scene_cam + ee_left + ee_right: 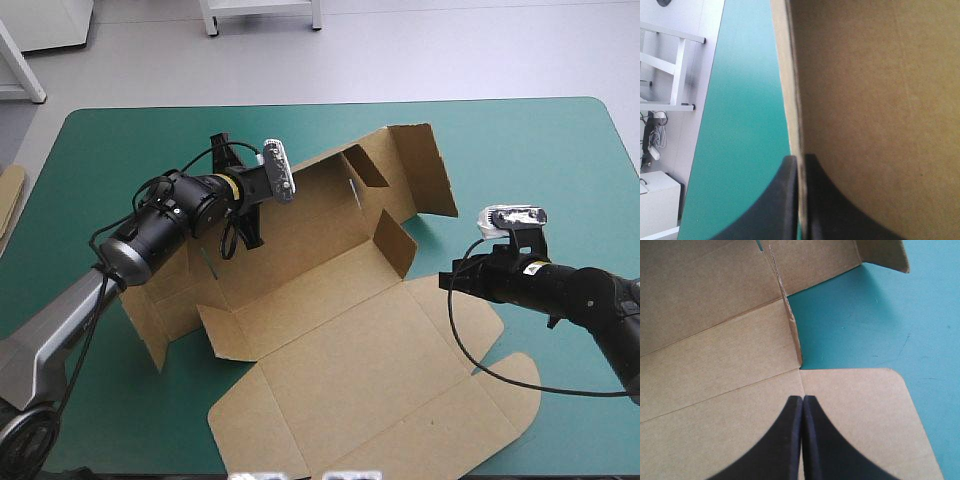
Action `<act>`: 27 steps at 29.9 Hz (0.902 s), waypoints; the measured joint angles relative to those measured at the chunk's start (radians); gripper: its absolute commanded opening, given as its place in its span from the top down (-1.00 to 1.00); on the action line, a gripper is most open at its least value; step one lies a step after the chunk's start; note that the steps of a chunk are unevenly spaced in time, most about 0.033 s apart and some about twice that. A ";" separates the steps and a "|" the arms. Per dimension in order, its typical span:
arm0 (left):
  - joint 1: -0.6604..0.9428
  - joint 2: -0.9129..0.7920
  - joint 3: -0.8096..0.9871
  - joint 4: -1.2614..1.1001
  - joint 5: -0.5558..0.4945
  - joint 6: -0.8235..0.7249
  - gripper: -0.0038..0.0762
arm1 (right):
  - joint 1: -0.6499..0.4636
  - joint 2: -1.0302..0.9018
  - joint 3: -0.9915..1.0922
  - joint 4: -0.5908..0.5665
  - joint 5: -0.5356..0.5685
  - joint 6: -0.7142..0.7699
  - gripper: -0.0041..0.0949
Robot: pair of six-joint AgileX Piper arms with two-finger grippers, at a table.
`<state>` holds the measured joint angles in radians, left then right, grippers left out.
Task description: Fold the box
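A raised wall (880, 100) of the box (340, 340) is clamped by the left gripper (800, 162), while the right gripper (802, 400) is poised closed above a flat flap (860, 415).

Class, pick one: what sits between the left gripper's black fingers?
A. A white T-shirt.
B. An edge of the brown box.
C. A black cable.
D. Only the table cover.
B: the left gripper is clamped on the box, whose board edge runs between its fingers in the left wrist view.

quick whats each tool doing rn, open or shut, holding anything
left tool: shut on the box, gripping the edge of a raised wall
right tool: shut, holding nothing, over a flat flap
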<state>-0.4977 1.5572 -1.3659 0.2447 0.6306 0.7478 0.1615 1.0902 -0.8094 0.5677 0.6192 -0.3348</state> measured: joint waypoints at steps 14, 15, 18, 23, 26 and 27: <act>0.002 -0.002 -0.001 0.092 -0.047 -0.022 0.92 | 0.000 0.053 -0.092 -0.016 -0.024 0.001 0.92; 0.002 -0.002 -0.003 0.118 -0.055 -0.043 0.92 | 0.000 0.059 -0.093 -0.019 -0.022 0.001 0.92; 0.003 -0.007 -0.015 0.133 -0.062 -0.101 0.92 | 0.000 0.068 -0.094 -0.023 -0.010 0.002 0.92; -0.027 -0.023 0.024 0.070 -0.066 -0.027 0.92 | 0.000 0.068 -0.096 -0.023 0.014 0.004 0.92; -0.067 -0.037 0.055 0.071 -0.091 -0.009 0.93 | 0.000 0.068 -0.097 -0.023 0.027 0.008 0.92; -0.082 -0.038 0.062 0.071 -0.102 -0.007 0.92 | 0.000 0.068 -0.097 -0.023 0.031 0.008 0.92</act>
<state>-0.5798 1.5187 -1.3036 0.3161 0.5288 0.7410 0.1615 1.1578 -0.9065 0.5445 0.6506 -0.3271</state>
